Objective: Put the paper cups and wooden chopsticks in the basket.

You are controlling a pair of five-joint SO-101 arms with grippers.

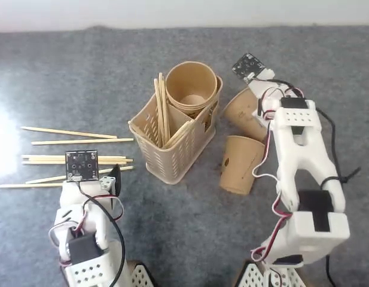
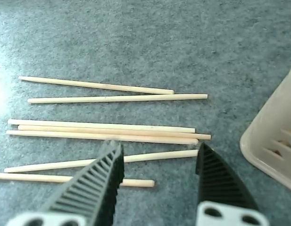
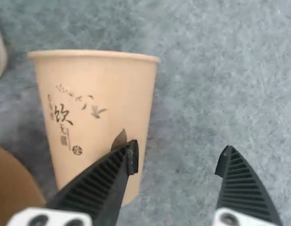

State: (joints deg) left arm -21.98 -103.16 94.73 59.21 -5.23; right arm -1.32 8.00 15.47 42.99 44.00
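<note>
A cream slotted basket [image 1: 172, 146] stands mid-table, holding stacked paper cups [image 1: 192, 84] and several chopsticks [image 1: 162, 110]. Two more paper cups [image 1: 245, 113] [image 1: 240, 162] lie on their sides to its right. Several wooden chopsticks [image 1: 70, 158] [image 2: 107, 132] lie flat to its left. My left gripper [image 2: 157, 157] [image 1: 110, 176] hangs open just above the nearest chopsticks, holding nothing. My right gripper [image 3: 180, 157] [image 1: 262, 104] is open beside a lying cup [image 3: 93, 108]; one finger is over the cup's side and the other over bare carpet.
Grey carpet [image 1: 190, 227] covers the table. The basket's corner [image 2: 275, 141] is close to my left gripper. A second cup's brown side [image 3: 13, 188] lies near my right gripper. The two arm bases stand at the front edge.
</note>
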